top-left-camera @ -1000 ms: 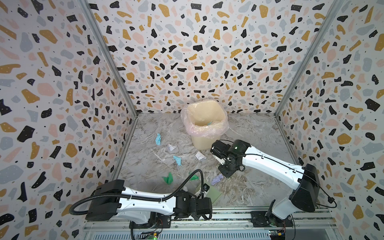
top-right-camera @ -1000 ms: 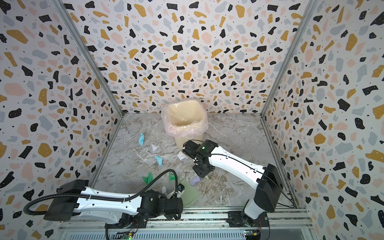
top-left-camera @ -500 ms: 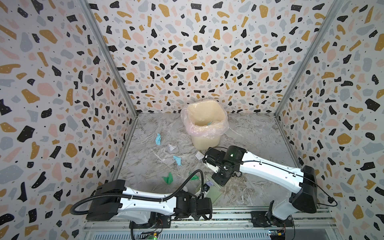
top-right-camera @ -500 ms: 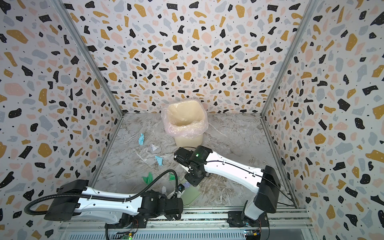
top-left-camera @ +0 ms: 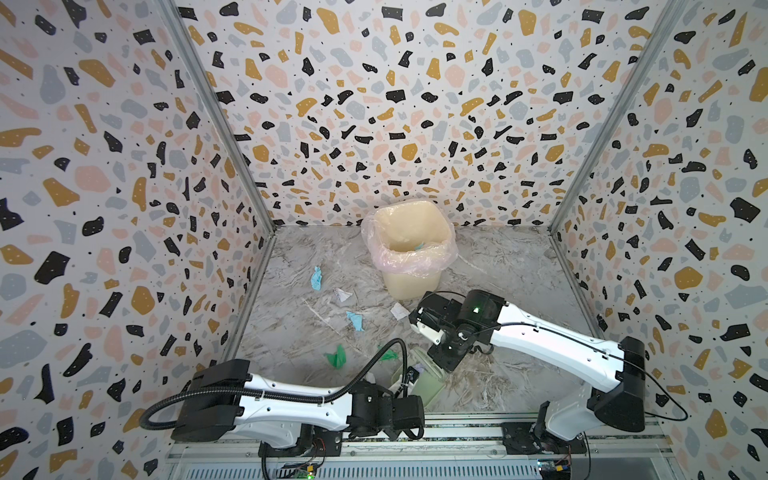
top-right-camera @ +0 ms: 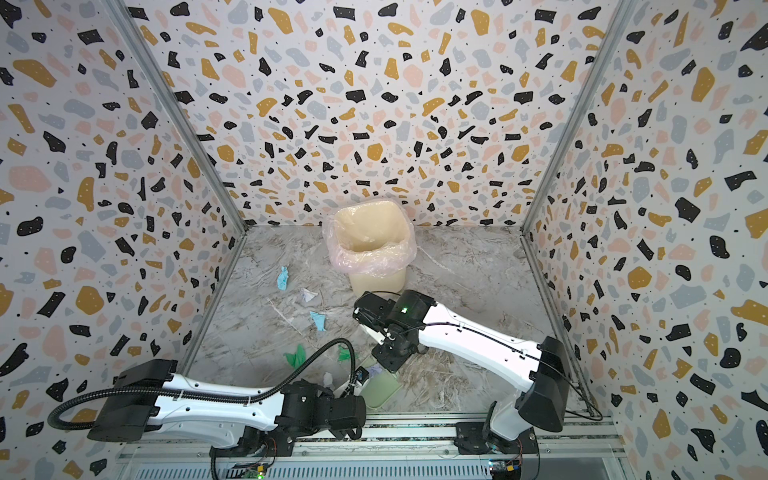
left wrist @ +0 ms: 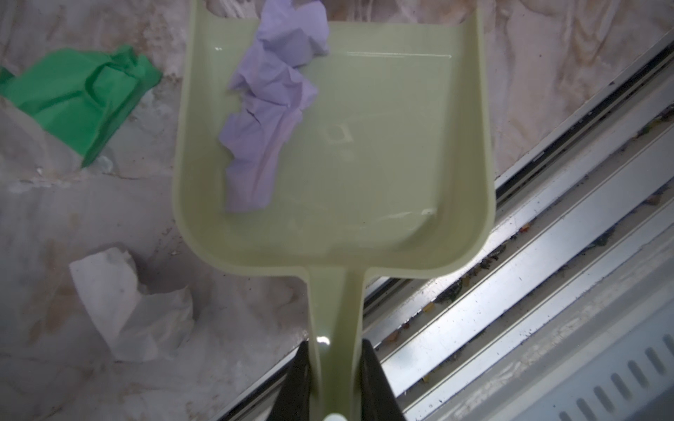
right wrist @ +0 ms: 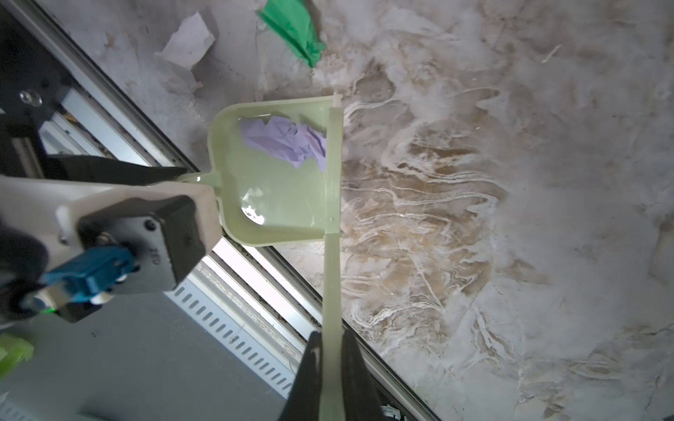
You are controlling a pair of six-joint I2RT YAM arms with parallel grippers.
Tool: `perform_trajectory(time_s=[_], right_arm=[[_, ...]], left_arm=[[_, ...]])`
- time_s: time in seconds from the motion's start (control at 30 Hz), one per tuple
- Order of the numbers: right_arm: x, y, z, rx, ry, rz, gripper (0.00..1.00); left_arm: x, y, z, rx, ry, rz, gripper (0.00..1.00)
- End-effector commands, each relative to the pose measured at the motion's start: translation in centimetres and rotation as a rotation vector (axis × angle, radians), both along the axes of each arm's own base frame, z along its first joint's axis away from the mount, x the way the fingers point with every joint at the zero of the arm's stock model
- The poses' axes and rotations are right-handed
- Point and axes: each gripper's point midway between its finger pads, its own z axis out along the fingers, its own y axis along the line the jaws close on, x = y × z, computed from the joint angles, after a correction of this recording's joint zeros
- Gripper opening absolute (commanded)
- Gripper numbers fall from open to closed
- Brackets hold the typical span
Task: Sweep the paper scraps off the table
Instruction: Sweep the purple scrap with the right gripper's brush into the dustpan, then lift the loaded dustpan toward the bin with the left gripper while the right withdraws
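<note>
Left claw [left wrist: 335, 350] is clamping narrow on the flat handle of the dustpan [left wrist: 364, 164], with black fingers [left wrist: 375, 382] pressing on both sides. The dustpan is smooth, glossy pale green plastic, squarish, with rounded back corners and raised side walls. It is lying on the table [top-left-camera: 498, 270] at the front edge, its back corner reaching over the ribbed metal rail [left wrist: 547, 291].

Right claw [right wrist: 331, 339] is pinching tight on the thin pale green handle of the brush [right wrist: 332, 182]. The brush is hovering just above and beyond the dustpan's open mouth. The right wrist view is showing only the brush's back, no bristles.

The lilac scrap [left wrist: 270, 109], crumpled and creased, is lying inside the dustpan along one side wall, its far end at the mouth. In both top views only a small lilac bit [top-right-camera: 374, 368] is peeking out beside the left wrist camera.

The left wrist view is showing a green scrap [left wrist: 76, 98] on the table just outside the pan wall. A white crumpled scrap [left wrist: 124, 306] is lying on the table near the handle.

The top views alone are showing the rest. Blue scraps [top-left-camera: 316, 277], white scraps [top-left-camera: 343, 294] and a second green scrap [top-left-camera: 336, 356] are lying scattered on the grey-white veined marble between dustpan and bin [top-left-camera: 409, 282]. The bin is cream and tapered, wearing a thin pink plastic liner [top-left-camera: 415, 262] and standing at the back.
</note>
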Motion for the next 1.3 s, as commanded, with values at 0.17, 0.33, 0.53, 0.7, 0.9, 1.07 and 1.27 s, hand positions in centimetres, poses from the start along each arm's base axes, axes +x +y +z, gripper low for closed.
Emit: perform_trajectory(time_s=[0.17,0.33,0.53,0.7,0.9,1.07,1.27], right_arm=[[3.2,-4.6,5.2,0.153,-0.135,-0.213,0.00],[4.9,-6.9,6.6,0.268,-0.186,-0.319,0.00],[6.3,-9.1,7.4,0.394,-0.201,-0.394,0.00],[6.5,-10.0,7.5,0.427,-0.202,-0.410,0.00],[7.0,-10.7,7.6,0.473,-0.208,-0.430,0.00],[7.2,-10.8,7.8,0.490,-0.208,-0.428,0.00],[7.4,-10.7,8.4,0.509,-0.217,-0.414,0.00]], left_arm=[[2.3,-0.9,4.4,-0.075,-0.154,0.014,0.00],[4.1,-0.9,9.0,-0.124,-0.268,0.055,0.00],[5.8,0.1,15.0,-0.165,-0.385,0.112,0.00],[6.5,1.1,19.2,-0.176,-0.426,0.159,0.00],[8.0,3.4,24.1,-0.150,-0.487,0.232,0.00],[11.0,6.2,28.1,-0.076,-0.532,0.304,0.00],[15.3,8.8,31.0,-0.029,-0.547,0.348,0.00]])
